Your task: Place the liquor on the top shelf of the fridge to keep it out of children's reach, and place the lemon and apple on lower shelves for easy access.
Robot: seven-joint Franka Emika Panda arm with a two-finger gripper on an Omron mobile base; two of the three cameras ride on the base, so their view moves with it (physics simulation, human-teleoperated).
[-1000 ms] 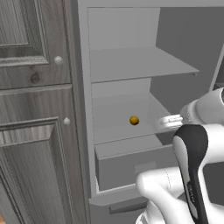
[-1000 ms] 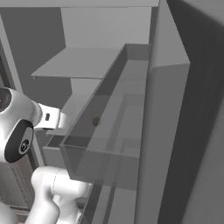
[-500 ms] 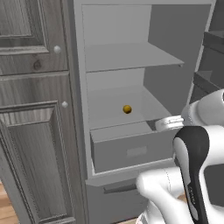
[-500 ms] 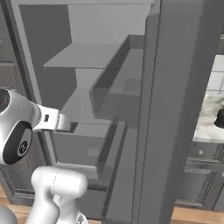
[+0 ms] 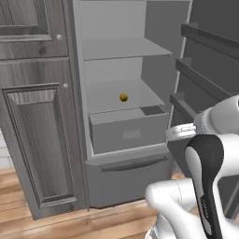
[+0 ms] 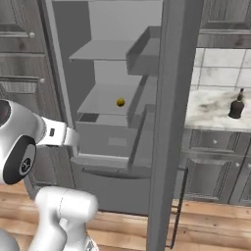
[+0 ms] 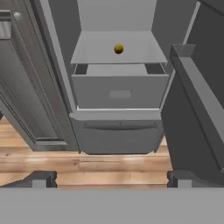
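Tool [image 7: 112,179]: fully open, holding nothing; the 2 dark fingertips [image 7: 37,178] stand far apart at the bottom of the hand view, aimed at the open fridge.
Fridge [image 5: 81,70]: door swung open to the right; light grey interior exposed, dark outer body.
Lemon [image 5: 123,97]: rests on a lower shelf [image 5: 100,95], directly above the drawer box, slightly right of the shelf's middle. Also visible in the right base view [image 6: 120,102] and the hand view [image 7: 118,48].
Top shelf [image 5: 112,47]: thin grey slab above the lemon's shelf; nothing stands on it.
Drawer box [image 5: 128,133]: grey, pulled partly forward under the lemon's shelf; a dark gap shows at its rear right corner.
Fridge door [image 6: 169,117]: seen edge-on in the right base view, with grey door bins on its inner face.
Liquor [image 6: 237,105]: dark bottle standing upright on the marble desk [image 6: 211,110] to the right of the fridge, well apart from the tool.
Apple: location cannot be told.
Cupboards [image 5: 32,116]: wood-grain grey, closed, just left of the fridge.
Floor [image 7: 87,164]: light wood planks in front of the fridge.
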